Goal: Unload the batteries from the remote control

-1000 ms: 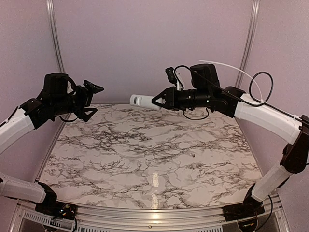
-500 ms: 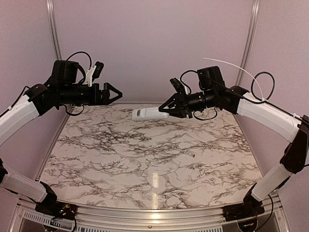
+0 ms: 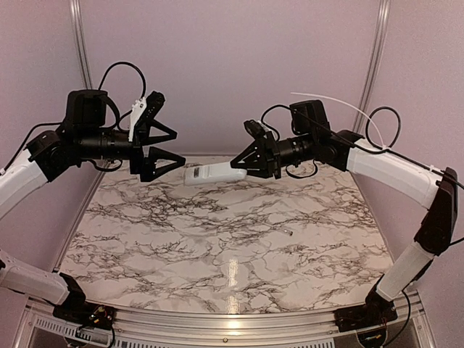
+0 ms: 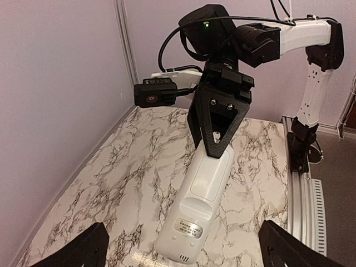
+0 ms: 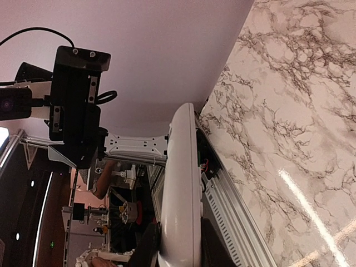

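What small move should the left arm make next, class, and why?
Probably ease the left end effector forward until its open jaws straddle the free end of the remote control. The right end effector holds the remote aloft by its other end, pointed at the left one, and the back cover looks closed.

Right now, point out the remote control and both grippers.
remote control [image 4: 199,196]: left wrist view, middle of its body.
left gripper [image 3: 178,148]: top view, midway between open fingertips.
right gripper [image 3: 235,167]: top view, midway between its closed fingertips.

our black two-finger left gripper [image 3: 176,147] hangs mid-air, jaws wide apart, facing our black two-finger right gripper [image 3: 239,163], which is pinched narrow.
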Tool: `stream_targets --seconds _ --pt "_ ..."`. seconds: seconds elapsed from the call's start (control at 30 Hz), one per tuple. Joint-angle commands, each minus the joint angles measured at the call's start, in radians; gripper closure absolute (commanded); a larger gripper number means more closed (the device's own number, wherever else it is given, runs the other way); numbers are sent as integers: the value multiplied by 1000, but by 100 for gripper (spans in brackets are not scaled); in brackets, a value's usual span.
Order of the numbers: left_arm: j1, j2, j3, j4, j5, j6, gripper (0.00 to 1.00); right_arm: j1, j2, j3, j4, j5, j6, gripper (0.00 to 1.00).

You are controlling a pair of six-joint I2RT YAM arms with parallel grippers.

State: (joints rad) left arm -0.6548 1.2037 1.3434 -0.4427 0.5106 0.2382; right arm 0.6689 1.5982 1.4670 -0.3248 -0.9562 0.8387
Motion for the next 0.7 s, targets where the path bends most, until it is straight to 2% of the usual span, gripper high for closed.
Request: stream_targets --seconds 0.0,0.33,0.67 --pt "-18 36 24 -36 98 174 1 -8 12 56 62 -75 32 100" --pt "-76 153 98 -97 117 284 1 -9 5 53 59 -112 21 100" --pt "-114 205 95 -41 149 283 6 -4 -20 9 219 -199 91 100"
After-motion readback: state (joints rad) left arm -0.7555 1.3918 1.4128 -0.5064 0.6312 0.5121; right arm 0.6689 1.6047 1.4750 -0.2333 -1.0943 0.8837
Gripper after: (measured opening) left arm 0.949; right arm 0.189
